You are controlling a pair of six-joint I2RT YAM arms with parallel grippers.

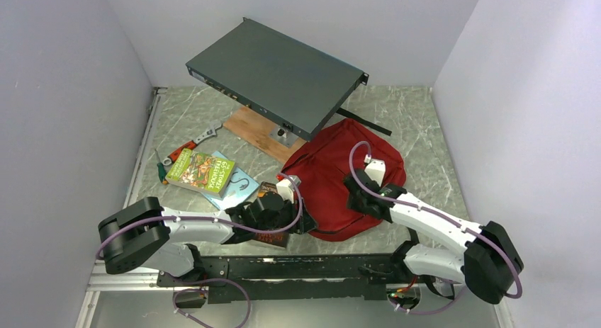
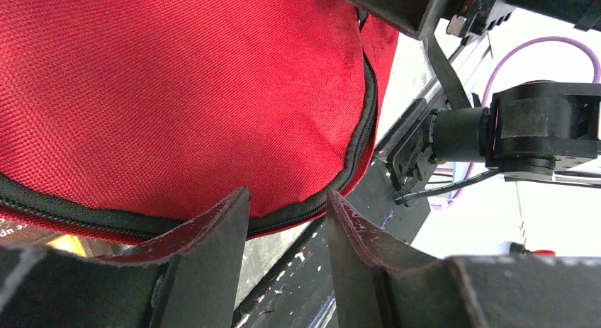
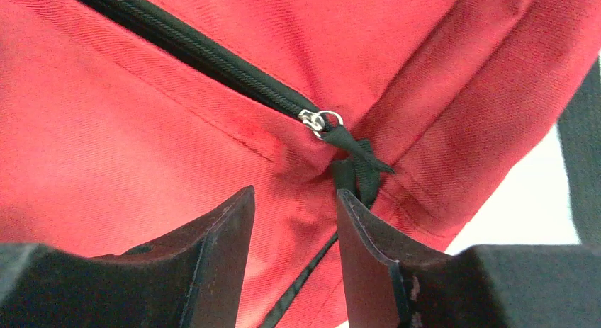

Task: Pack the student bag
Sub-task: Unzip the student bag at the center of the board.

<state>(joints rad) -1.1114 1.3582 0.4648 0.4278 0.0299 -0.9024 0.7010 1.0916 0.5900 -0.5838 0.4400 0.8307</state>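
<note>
The red student bag (image 1: 333, 173) lies on the table's near middle, partly under the grey box. My left gripper (image 1: 296, 218) is open at the bag's near left edge. In the left wrist view its tips (image 2: 287, 200) straddle the black zipper line (image 2: 312, 204) on the bag's rim (image 2: 177, 94), holding nothing. My right gripper (image 1: 356, 191) is open on top of the bag's right side. In the right wrist view its tips (image 3: 294, 195) sit against the red fabric (image 3: 142, 129), just below a silver zipper pull (image 3: 320, 120) with a black tab.
A flat dark grey metal box (image 1: 276, 76) is propped over a wooden board (image 1: 255, 132) at the back. A green book (image 1: 200, 171) and a blue book (image 1: 239, 188) lie to the left, and a dark book (image 1: 273, 237) under my left gripper. Hand tools (image 1: 186, 147) lie by the left wall.
</note>
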